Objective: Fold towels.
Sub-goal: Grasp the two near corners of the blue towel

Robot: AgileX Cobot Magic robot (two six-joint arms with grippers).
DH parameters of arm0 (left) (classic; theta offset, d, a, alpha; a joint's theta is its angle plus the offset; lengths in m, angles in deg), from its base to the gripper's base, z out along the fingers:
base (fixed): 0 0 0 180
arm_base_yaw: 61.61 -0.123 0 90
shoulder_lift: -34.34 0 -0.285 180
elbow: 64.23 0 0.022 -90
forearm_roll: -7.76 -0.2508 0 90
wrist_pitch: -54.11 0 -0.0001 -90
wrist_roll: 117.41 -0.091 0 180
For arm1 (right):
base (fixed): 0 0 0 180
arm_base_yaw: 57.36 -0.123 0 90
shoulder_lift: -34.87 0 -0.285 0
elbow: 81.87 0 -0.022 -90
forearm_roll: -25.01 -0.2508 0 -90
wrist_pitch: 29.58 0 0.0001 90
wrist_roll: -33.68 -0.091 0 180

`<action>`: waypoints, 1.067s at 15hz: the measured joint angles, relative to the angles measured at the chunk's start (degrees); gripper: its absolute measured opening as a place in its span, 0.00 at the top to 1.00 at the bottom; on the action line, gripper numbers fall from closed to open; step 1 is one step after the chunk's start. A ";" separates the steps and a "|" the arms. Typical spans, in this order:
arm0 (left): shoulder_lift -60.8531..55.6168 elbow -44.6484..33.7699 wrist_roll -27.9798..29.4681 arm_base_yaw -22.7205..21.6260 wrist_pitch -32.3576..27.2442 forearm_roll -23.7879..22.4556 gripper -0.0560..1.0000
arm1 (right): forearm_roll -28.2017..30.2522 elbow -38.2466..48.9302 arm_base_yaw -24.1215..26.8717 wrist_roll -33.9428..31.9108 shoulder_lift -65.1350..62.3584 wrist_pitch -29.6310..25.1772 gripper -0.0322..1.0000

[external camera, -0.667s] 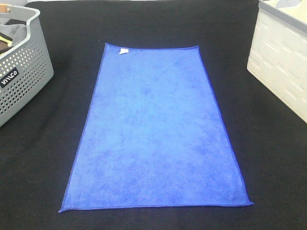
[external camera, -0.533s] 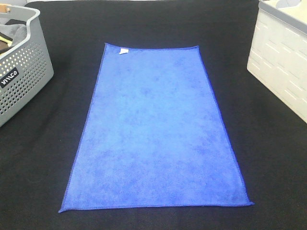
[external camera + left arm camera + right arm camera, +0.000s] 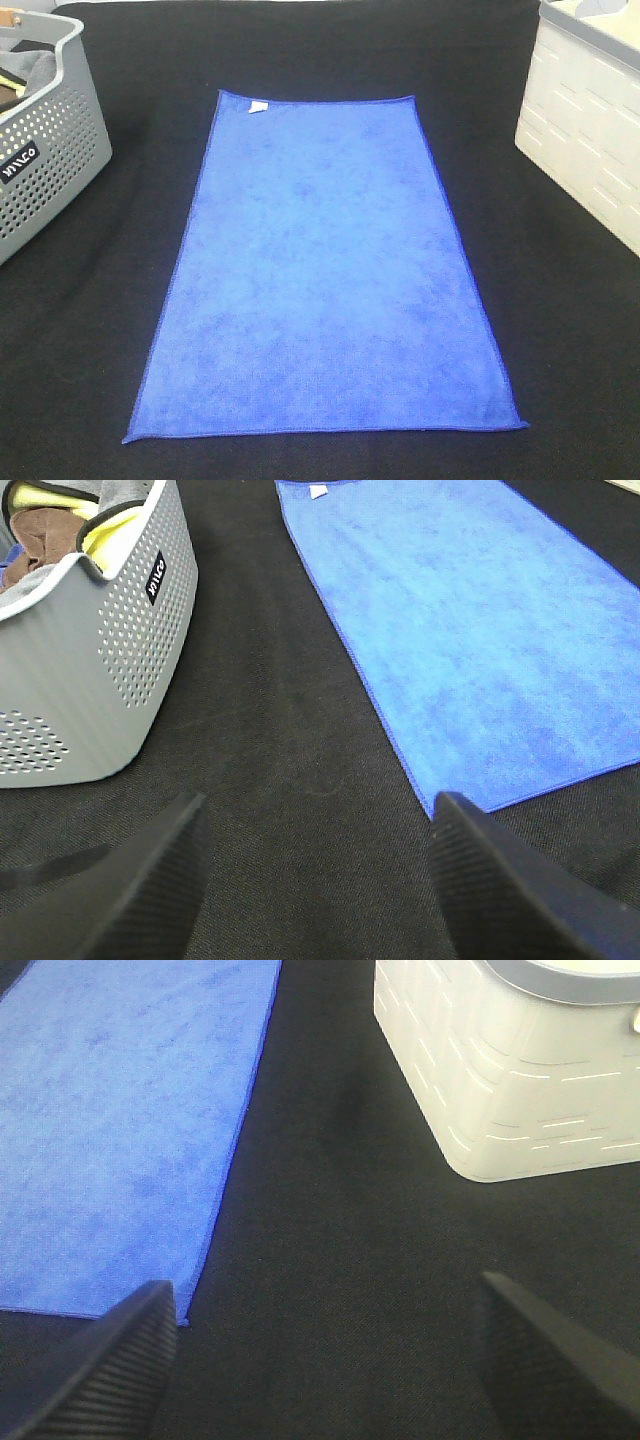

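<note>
Overhead first: shows the blue towel (image 3: 325, 270) spread flat and unfolded on the black table cover (image 3: 90, 330), with a white tag (image 3: 258, 106) at one far corner. Puts a grey perforated basket (image 3: 55, 150) well off one long edge and a white bin (image 3: 585, 140) well off the other, neither touching the towel.

Next, from the left wrist: finds the left gripper (image 3: 320, 805) with its two ribbed black fingers (image 3: 150, 890) standing wide apart, clamped on nothing, only bare black cover between them. Places the towel's near corner just beside one fingertip, contact impossible to tell, the rest of the towel stretching away ahead of that finger. Sets the grey perforated basket ahead of and outside the other finger, with brown, yellow and grey cloths (image 3: 60, 520) inside.

Lastly, from the right wrist: finds the right gripper (image 3: 328, 1288) likewise spread wide, gripping nothing. Places the towel's other near corner just beside one fingertip, contact again impossible to tell, and the white bin further ahead, beyond the other finger.
</note>
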 joint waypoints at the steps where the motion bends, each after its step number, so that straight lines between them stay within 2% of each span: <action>1: 0.00 0.00 0.00 0.00 0.00 0.00 0.36 | 0.00 0.00 0.00 0.00 0.00 0.00 0.23; 16: 0.00 0.00 0.00 0.00 0.00 0.00 0.36 | 0.00 0.00 0.00 0.00 0.00 0.00 0.23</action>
